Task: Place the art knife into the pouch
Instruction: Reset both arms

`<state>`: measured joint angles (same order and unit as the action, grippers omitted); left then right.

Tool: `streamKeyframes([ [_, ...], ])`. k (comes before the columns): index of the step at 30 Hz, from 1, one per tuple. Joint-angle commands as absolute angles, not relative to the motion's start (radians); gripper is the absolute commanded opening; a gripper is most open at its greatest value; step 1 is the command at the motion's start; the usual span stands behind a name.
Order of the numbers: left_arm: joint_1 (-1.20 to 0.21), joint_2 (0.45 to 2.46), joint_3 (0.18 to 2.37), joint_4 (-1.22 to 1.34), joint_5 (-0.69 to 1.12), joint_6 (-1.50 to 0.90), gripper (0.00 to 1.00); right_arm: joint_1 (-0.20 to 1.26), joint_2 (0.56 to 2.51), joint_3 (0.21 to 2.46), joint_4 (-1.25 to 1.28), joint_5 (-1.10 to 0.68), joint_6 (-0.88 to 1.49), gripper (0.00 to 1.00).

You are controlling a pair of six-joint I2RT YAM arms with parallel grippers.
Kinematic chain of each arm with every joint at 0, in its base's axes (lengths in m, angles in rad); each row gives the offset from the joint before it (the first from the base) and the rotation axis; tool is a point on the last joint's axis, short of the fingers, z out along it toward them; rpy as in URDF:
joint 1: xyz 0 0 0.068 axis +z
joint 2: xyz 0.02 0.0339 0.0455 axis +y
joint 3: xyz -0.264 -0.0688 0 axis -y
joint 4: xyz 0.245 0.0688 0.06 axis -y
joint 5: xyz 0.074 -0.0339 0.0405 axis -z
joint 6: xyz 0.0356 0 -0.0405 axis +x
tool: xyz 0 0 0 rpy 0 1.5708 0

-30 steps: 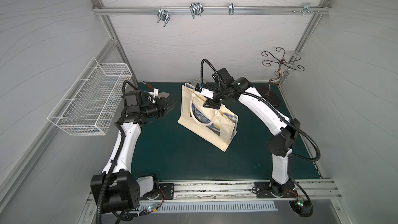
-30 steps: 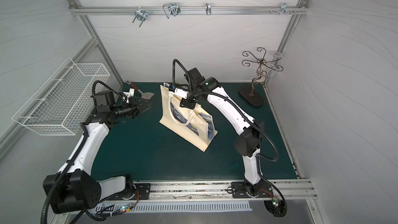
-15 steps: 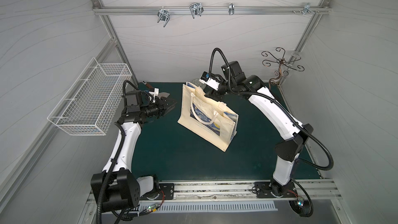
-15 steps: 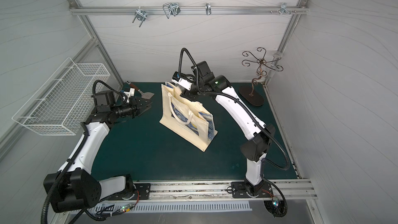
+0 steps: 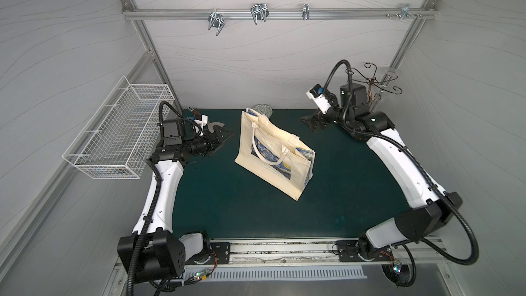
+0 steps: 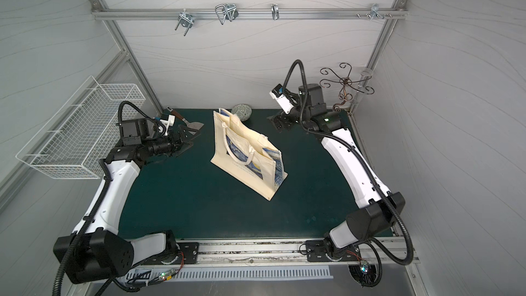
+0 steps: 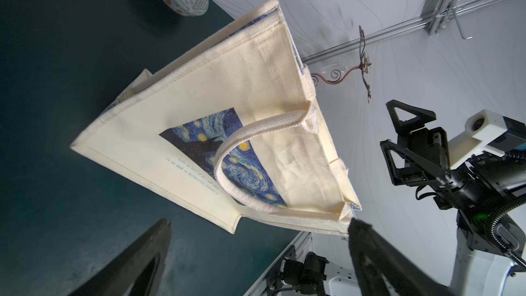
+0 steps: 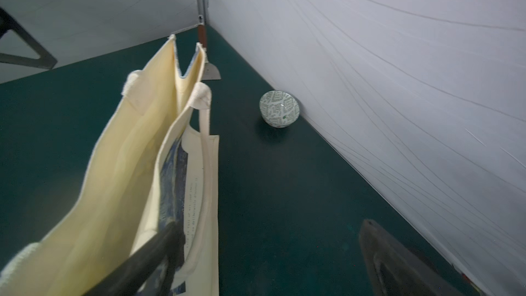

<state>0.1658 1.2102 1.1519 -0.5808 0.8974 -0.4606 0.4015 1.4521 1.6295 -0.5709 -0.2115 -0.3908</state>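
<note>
**Operator:** Item one, the pouch?

**Clerk:** Your pouch (image 5: 273, 152): cream canvas with stitched seams, a blue-and-yellow swirl print on the broad face, and two white woven handles, one drooped over the print. It stands on its base mid-tabletop, nearer the back edge, with its mouth parted in a narrow slot. Of its inside, the right wrist view shows only bare cream lining. The bottom is hidden, so you cannot tell the contents.

**Operator:** The grippers?

**Clerk:** Your left gripper (image 5: 223, 139): black triangular fingers spread wide, nothing between them, toward the left edge and apart from the pouch. Your right gripper (image 5: 311, 123): likewise spread and empty, near the back-right corner.

**Operator:** Other stock?

**Clerk:** One small round bowl (image 5: 263, 108), green-and-white pattern, at the back edge behind the pouch. One flat-bladed scraper (image 6: 195, 125), brown handle, at the back-left corner. One white wire basket (image 5: 113, 138) on the left wall, empty. One curled wire stand (image 5: 373, 81) at the back-right corner. Tabletop (image 5: 242, 209): dark green matte mat. The walls are pale grey, with an aluminium rail (image 5: 341, 12) carrying metal hooks overhead.
</note>
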Motion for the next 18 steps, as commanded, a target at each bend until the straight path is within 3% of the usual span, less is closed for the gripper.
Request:
streamKeyframes([
  [1, 0.175, 1.185, 1.195, -0.651, 0.785, -0.348, 0.99, 0.322, 1.365, 1.481, -0.459, -0.217, -0.310, 0.99],
  [10, 0.178, 1.113, 1.005, -0.550, 0.438, -0.311, 0.99, 0.158, 1.067, 0.834, -0.103, 0.103, -0.113, 0.99],
  [14, 0.181, 1.155, 0.990, -0.499, 0.419, -0.257, 0.99, 0.078, 1.052, 0.637, 0.068, 0.020, 0.007, 0.99],
  [18, 0.174, 1.097, 0.821, -0.200, 0.383, -0.318, 0.99, 0.075, 1.163, 0.481, 0.379, 0.006, 0.022, 0.99],
])
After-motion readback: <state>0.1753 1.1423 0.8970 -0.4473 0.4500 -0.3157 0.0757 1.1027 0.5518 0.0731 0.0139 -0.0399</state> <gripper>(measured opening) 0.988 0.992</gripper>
